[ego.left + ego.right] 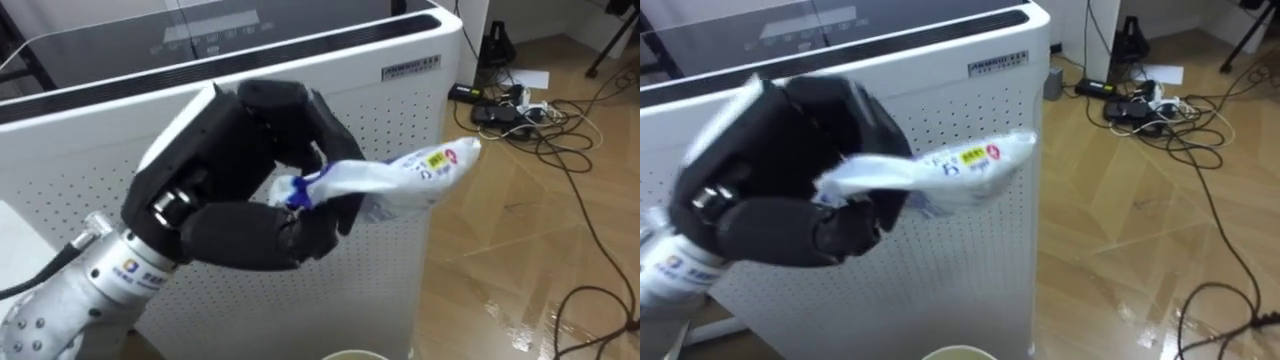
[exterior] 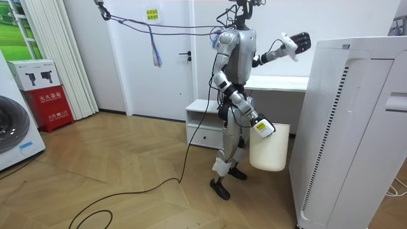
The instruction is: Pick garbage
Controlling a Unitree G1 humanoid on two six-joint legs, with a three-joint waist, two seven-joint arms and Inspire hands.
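My left hand (image 1: 240, 170) is raised in front of a tall white appliance, its fingers curled round one end of a crumpled white wrapper (image 1: 410, 175) with blue, yellow and red print. The wrapper's free end sticks out to the right, above the wooden floor. In the room view the left hand (image 2: 299, 43) is held up at shoulder height with the wrapper (image 2: 287, 44) in it. My right hand (image 2: 257, 122) hangs low at hip height and carries a white bin (image 2: 270, 149) off the floor. The bin's rim (image 1: 350, 355) shows at the bottom edge below the wrapper.
The white perforated appliance (image 2: 356, 127) stands right in front of me. A tangle of cables and plugs (image 1: 520, 110) lies on the floor beyond it. Behind me are a white desk (image 2: 280, 83) and a low drawer unit (image 2: 203, 121).
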